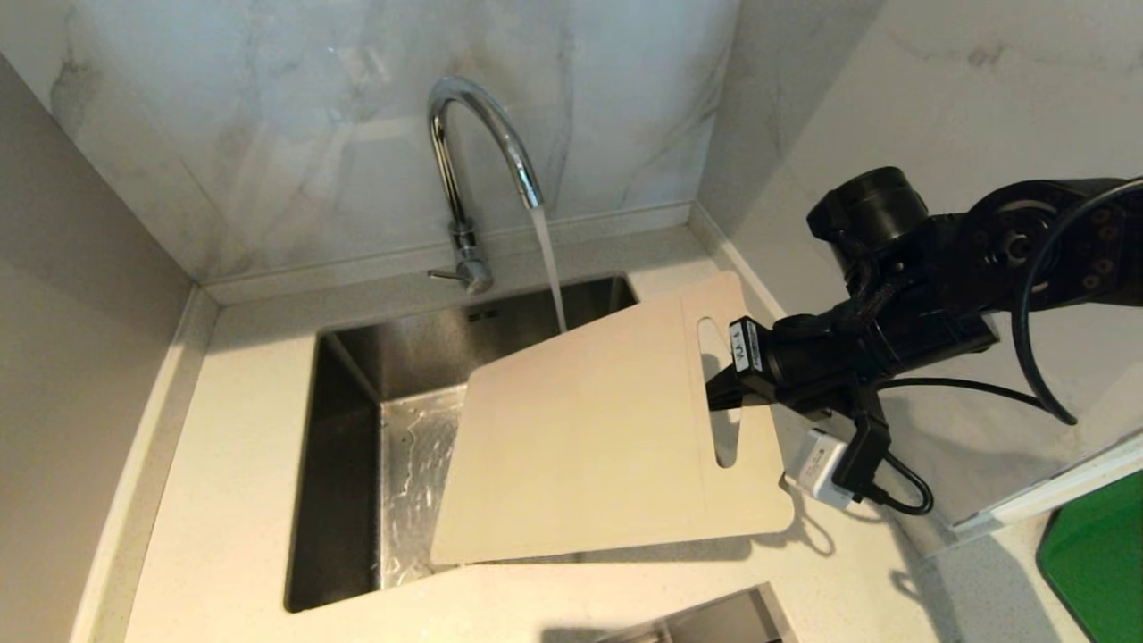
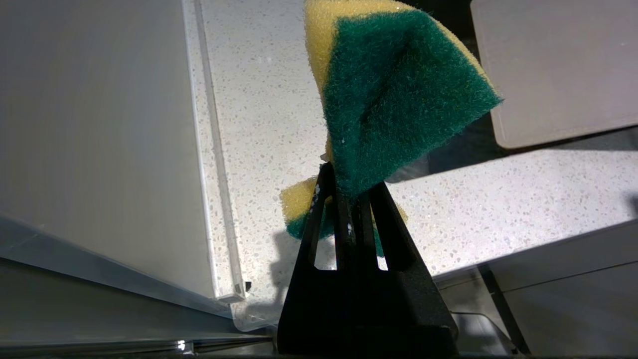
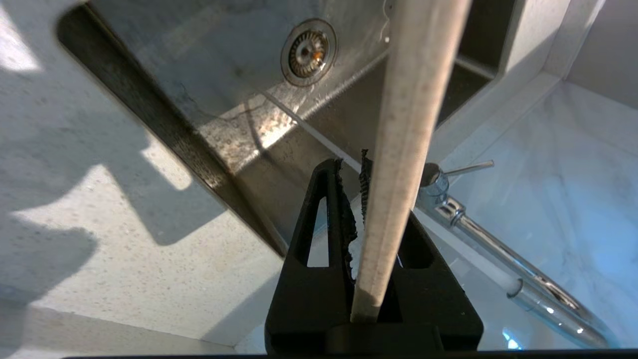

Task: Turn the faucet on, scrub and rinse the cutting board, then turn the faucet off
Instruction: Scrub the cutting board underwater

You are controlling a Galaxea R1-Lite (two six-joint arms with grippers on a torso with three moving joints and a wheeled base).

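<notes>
- The right hand (image 1: 719, 388), coming in from the right of the frame, is clamped on the handle end of the cutting board (image 1: 589, 438) beside its slotted cutout. That looks meant to leave the broad face free for washing.
- The board hangs tilted in mid-frame over the sink (image 1: 348, 429), so runoff should drain into the basin rather than onto the surface (image 1: 223, 500).
- The faucet (image 1: 464, 170) at upper centre is running; its stream drops behind the board's far edge, apparently missing the top face.
- The left hand (image 2: 349, 184) is pinched shut on a green-and-yellow sponge (image 2: 394, 89), held above the speckled surface, seemingly waiting to scrub.
- A bright green flat object (image 1: 1094, 563) sits at lower right, well apart; nothing blocks the sink.
</notes>
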